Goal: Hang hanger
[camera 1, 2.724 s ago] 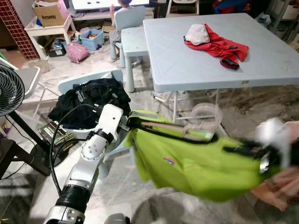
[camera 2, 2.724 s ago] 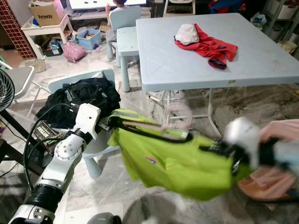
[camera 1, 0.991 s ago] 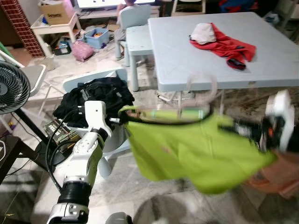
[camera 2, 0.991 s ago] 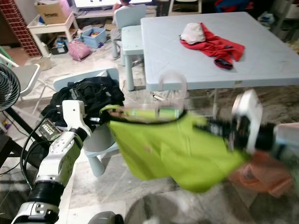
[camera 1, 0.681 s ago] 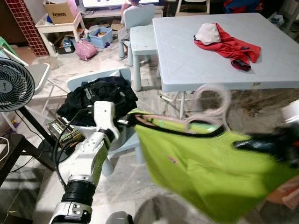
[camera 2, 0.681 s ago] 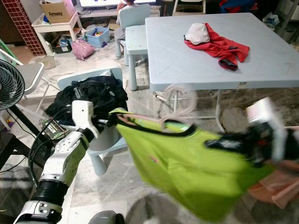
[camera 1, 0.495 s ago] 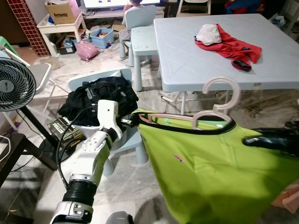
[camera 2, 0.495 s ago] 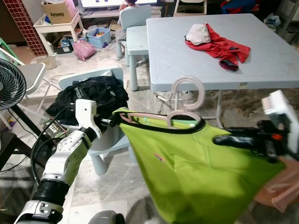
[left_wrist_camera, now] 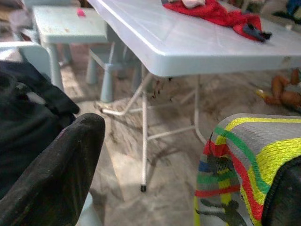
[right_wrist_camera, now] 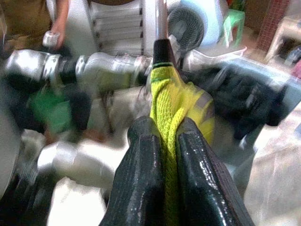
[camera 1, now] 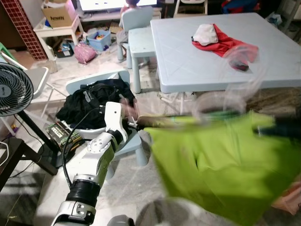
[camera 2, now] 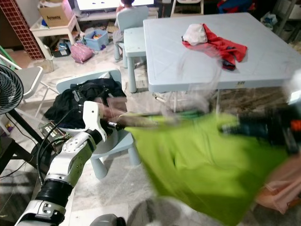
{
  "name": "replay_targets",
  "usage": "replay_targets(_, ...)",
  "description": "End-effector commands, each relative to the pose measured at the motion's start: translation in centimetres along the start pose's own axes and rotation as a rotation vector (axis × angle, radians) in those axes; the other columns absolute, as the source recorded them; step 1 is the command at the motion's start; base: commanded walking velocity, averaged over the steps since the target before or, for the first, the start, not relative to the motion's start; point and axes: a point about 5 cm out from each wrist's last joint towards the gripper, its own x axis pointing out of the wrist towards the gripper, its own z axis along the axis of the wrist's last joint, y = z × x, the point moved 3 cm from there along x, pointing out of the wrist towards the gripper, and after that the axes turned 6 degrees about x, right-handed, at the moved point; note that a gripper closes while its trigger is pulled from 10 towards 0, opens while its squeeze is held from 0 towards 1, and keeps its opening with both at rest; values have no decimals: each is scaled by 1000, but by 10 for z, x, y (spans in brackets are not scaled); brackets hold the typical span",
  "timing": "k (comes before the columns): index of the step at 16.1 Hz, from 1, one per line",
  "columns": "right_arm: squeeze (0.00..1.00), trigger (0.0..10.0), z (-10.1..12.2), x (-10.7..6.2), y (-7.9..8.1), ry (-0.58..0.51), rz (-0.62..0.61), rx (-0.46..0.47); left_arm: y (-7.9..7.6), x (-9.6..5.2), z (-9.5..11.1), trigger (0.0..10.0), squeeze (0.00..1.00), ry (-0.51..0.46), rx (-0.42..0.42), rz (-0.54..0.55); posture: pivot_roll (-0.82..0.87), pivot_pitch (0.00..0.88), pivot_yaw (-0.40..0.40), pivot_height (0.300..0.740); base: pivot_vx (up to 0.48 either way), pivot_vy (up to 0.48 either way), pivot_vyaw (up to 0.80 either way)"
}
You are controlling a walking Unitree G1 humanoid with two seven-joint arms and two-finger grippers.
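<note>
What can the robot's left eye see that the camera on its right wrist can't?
Left eye: a grey table with red clothes on it, and the left gripper at one end of the blurred green shirt.

Right wrist: the right gripper up close, its fingers pinching a fold of the shirt, and a person's hand behind.

Both: the green shirt, a chair piled with black clothes, a fan and the robot's silver arm.
</note>
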Motion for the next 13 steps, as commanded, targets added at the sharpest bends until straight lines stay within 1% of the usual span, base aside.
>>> replay_targets(1, 0, 10000, 25, -8, 0, -179, -26, -39, 25, -16, -30, 10000, 0, 117, -27, 133, -100, 12, 52, 740, 0, 0, 0)
replay_targets(2, 0, 10000, 30, -7, -4, -260, -37, -25, 16, -17, -36, 10000, 0, 136, -29, 116, -97, 12, 51, 740, 0, 0, 0)
replay_targets(4, 0, 10000, 28, 1, -12, -315, -68, -4, 7, -18, -38, 10000, 0, 136, -11, 86, -93, 16, 52, 740, 0, 0, 0)
replay_targets(5, 0, 10000, 26, 8, -18, -327, -107, -2, 4, -18, -37, 10000, 0, 133, 14, 66, -90, 17, 51, 740, 0, 0, 0)
replay_targets(6, 0, 10000, 23, 26, -38, -356, -237, 17, -5, -16, -33, 10000, 0, 116, 65, 6, -91, 16, 52, 740, 0, 0, 0)
replay_targets(7, 0, 10000, 9, 43, -54, -296, -352, -14, -14, -15, -31, 10000, 345, 111, 119, -41, -91, 16, 52, 740, 0, 0, 0)
replay_targets(8, 0, 10000, -8, 59, -61, -229, -375, -17, -23, -13, -30, 10000, 537, 103, 167, -92, -91, 14, 58, 740, 0, 0, 0)
replay_targets(9, 0, 10000, -37, 82, -66, -93, -390, -78, -33, -13, -29, 10000, 847, 94, 236, -164, -87, 11, 62, 740, 0, 0, 0)
replay_targets(10, 0, 10000, -48, 92, -68, -57, -396, -84, -41, -15, -27, 10000, 1000, 72, 224, -233, -80, 8, 64, 740, 0, 0, 0)
replay_targets(11, 0, 10000, -55, 97, -71, -44, -411, -85, -42, -16, -27, 10000, 1000, 73, 260, -244, -74, 7, 62, 740, 0, 0, 0)
replay_targets(12, 0, 10000, -69, 107, -80, -8, -454, -98, -45, -19, -30, 10000, 1000, 82, 357, -286, -74, 7, 62, 740, 0, 0, 0)
replay_targets(13, 0, 10000, -78, 109, -88, 23, -496, -121, -47, -22, -31, 10000, 1000, 81, 397, -322, -62, 2, 58, 740, 0, 0, 0)
